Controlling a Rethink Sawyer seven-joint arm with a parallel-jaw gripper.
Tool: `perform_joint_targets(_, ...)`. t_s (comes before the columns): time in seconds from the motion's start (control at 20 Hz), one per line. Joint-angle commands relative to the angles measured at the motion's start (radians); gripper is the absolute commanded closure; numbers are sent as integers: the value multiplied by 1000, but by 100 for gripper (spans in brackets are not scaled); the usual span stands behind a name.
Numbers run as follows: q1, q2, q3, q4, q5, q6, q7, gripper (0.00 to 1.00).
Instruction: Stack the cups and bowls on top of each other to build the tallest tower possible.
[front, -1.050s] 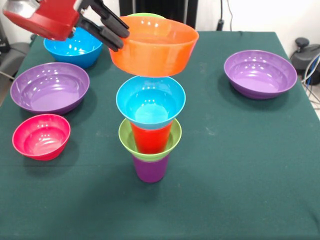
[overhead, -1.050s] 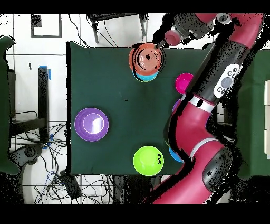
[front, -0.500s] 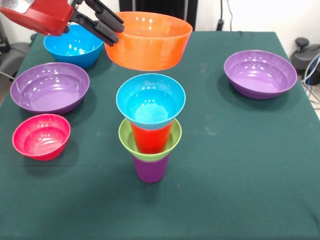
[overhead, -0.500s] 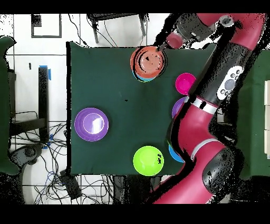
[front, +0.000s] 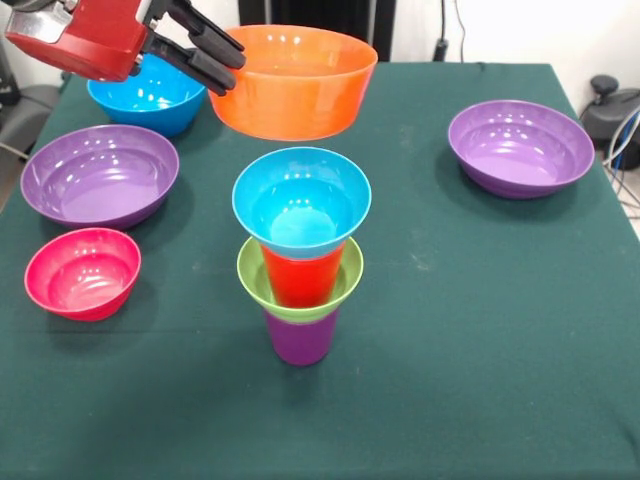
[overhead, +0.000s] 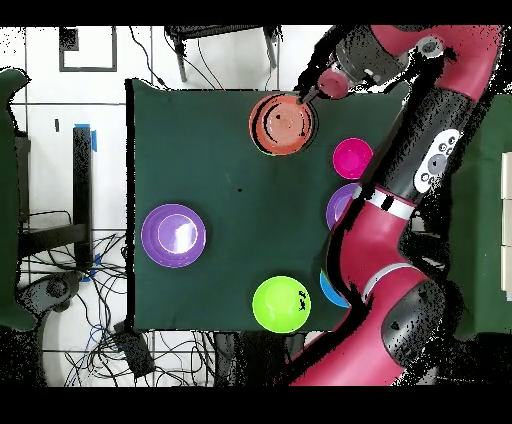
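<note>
While our red and black arm reaches in over the dark green cloth counter (front: 480, 330), its black hand (front: 214, 55) is clamped on the rim of the glossy orange plastic bowl (front: 295, 82), holding it in the air, tilted a little. From overhead that orange bowl (overhead: 283, 123) lies right over the tower, hiding it.

We see the tower (front: 300, 250) standing near the middle of the counter: a translucent purple cup (front: 300, 337) at the bottom, a small lime green bowl (front: 345, 285) nested in it, a solid red cup (front: 300, 278) in that, and a small blue bowl (front: 300, 205) on top. The orange bowl hangs above the blue one, clear of it.

Around the tower rest a pink bowl (front: 82, 272), a wide purple bowl (front: 100, 175) beside it, a larger blue bowl (front: 145, 97) behind, and a second wide purple bowl (front: 520, 148) well apart. A large lime green bowl (overhead: 281, 303) shows overhead.
</note>
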Motion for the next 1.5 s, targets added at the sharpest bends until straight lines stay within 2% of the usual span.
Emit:
perform_joint_targets(0.05,13,-9,-223,-6,28,-84,128,100)
perform_joint_targets(0.5,36,-14,-271,-31,45,-47,131,100)
perform_joint_targets(1.1,74,-5,-242,-91,4,-52,113,100)
perform_joint_targets(1.5,65,-5,-255,-76,30,-55,140,100)
